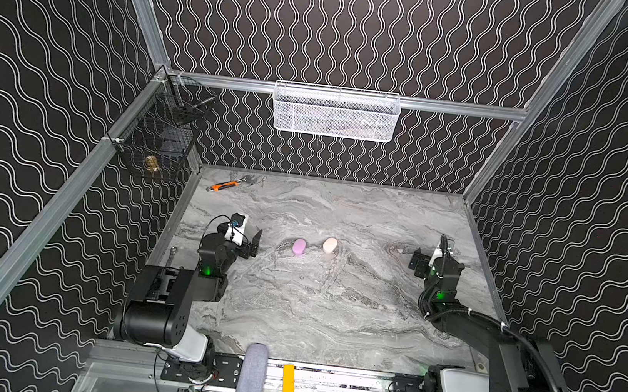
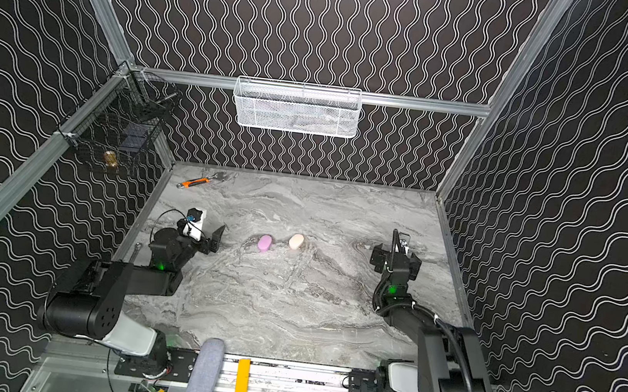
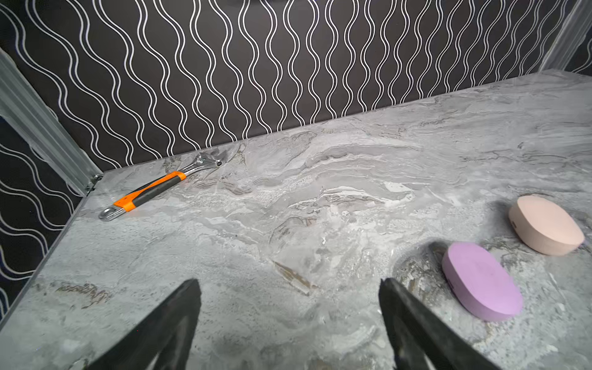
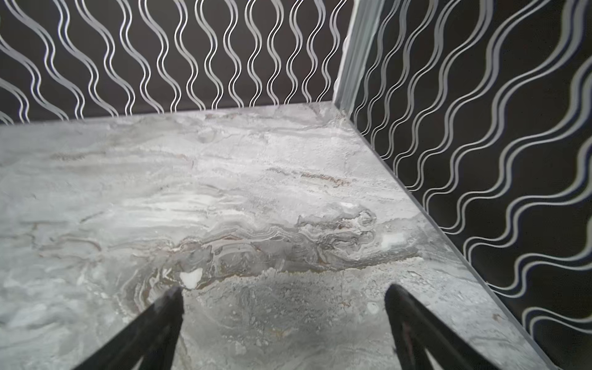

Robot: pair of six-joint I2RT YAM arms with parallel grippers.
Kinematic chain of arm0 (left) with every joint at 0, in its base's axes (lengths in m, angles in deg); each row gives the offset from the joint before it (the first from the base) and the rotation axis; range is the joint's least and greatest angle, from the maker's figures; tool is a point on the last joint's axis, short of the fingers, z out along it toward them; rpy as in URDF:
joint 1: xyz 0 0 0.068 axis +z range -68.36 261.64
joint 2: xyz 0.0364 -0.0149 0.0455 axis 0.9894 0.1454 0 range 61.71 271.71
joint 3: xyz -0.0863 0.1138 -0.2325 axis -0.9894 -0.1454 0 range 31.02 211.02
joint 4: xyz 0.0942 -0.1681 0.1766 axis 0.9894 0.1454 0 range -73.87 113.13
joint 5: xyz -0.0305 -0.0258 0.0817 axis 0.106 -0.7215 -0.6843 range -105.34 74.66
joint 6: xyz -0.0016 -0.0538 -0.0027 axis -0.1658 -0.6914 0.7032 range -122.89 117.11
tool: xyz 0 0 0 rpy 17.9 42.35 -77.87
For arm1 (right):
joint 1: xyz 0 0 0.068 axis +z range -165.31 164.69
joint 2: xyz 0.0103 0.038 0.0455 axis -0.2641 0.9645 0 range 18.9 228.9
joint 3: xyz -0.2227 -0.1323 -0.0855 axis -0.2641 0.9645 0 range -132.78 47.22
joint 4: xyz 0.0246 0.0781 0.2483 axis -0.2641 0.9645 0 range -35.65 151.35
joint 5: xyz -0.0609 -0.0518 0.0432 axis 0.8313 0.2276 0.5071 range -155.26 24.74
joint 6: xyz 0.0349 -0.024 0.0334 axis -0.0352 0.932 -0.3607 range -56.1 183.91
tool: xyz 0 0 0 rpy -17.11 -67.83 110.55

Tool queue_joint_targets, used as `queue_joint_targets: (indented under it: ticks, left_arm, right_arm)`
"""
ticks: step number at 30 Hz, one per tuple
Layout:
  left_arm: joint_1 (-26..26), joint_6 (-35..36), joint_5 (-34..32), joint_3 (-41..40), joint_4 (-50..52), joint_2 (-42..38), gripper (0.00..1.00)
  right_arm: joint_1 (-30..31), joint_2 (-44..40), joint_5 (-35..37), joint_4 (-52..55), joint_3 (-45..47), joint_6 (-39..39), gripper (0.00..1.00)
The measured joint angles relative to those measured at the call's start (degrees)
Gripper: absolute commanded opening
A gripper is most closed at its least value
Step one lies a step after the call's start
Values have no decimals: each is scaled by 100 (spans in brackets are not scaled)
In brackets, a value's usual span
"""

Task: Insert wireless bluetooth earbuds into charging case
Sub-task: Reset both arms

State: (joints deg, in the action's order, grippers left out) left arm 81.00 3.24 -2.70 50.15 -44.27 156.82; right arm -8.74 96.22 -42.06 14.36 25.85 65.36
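Both splayed empty: left gripper [image 3: 288,283], right gripper [image 4: 285,288]; wrench [image 3: 153,189] at rear, basket [image 1: 336,91] perhaps filled.

The left gripper [image 3: 288,285] is positioned just to the left of the lilac case [image 3: 482,282], with its jaws spread wide and nothing held between them. The right gripper [image 4: 283,290] is positioned well to the right of that case, jaws likewise spread and empty.
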Motion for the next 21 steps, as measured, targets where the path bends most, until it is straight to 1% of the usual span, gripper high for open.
queue_joint_targets:
  ticks: [2,7,14,18,21]
  left_arm:
    - [7,0,9,0,-2,0,98]
    - [15,-2,26,2,0,0,99]
    - [15,-2,26,2,0,0,99]
    - [15,-2,26,2,0,0,99]
    - [15,-2,26,2,0,0,99]
  right_arm:
    - [-26,284,-96,-273,-31,72,99]
    - [-138,907,-442,-699,-103,136,100]
    - [-820,927,-1357,-1091,11,-55,100]
    - [-885,942,-1829,-1204,39,-81,100]
    - [-905,931,-1934,-1329,120,-85,99]
